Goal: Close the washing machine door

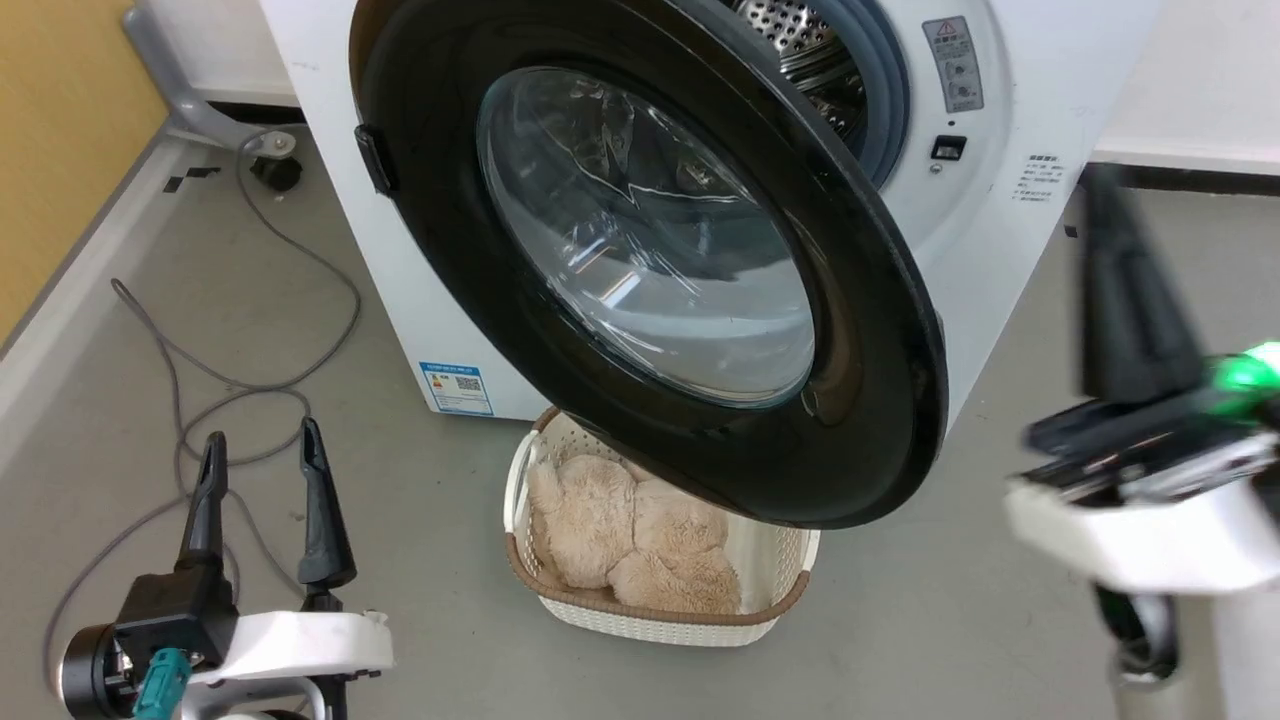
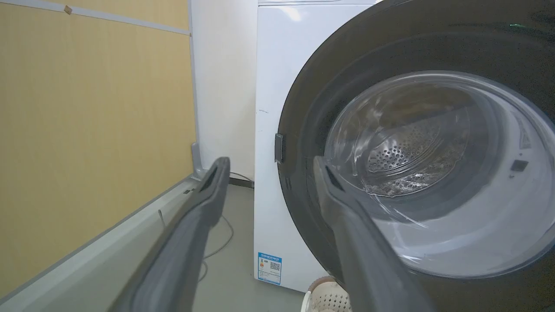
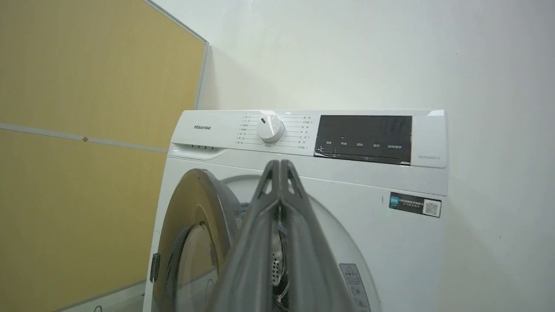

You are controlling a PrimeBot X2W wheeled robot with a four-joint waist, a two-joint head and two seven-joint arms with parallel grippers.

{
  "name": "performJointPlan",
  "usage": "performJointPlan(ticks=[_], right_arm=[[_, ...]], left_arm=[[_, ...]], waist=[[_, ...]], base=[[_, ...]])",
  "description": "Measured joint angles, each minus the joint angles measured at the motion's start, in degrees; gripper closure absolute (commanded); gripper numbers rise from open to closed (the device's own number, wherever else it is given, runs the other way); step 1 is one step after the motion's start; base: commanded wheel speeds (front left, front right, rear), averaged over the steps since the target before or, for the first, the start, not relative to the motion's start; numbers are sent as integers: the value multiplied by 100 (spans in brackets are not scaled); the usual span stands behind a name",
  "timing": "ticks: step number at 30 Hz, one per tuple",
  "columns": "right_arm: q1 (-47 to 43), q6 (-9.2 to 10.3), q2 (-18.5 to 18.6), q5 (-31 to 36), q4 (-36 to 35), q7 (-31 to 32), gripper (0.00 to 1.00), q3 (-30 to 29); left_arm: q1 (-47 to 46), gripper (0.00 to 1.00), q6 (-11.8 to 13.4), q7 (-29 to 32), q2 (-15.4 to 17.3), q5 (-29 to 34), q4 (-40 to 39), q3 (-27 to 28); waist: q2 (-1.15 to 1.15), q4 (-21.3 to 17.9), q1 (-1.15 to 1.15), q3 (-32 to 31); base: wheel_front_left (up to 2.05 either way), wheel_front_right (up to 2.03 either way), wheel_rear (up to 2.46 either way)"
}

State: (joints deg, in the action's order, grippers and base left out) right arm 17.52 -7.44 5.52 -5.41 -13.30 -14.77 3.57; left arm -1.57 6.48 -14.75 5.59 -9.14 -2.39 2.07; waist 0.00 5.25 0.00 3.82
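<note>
Got the left gripper low and left of the washing machine, spread wide, gripping nothing. Next, the door hanging well open off the machine's front: glossy black ring, clear bulging glass bowl, slick-looking. Probably best to push flat on the rim's free edge, steady until latched. Seeing the right gripper by the machine's right front, pinched fully together, empty.
</note>
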Motion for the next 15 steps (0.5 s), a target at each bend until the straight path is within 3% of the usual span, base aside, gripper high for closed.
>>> performJointPlan(ticks=[8, 15], right_arm=[[30, 0, 487, -134, -80, -4, 100, 1350], [-115, -1, 923, -164, 525, -3, 100, 2113]], left_arm=[[0, 0, -155, -1, -146, 126, -41, 225], [-8, 0, -221, -1, -216, 201, -65, 266]], waist=[[0, -13, 0, 74], [0, -55, 0, 191]], base=[[0, 0, 0], [0, 0, 0]])
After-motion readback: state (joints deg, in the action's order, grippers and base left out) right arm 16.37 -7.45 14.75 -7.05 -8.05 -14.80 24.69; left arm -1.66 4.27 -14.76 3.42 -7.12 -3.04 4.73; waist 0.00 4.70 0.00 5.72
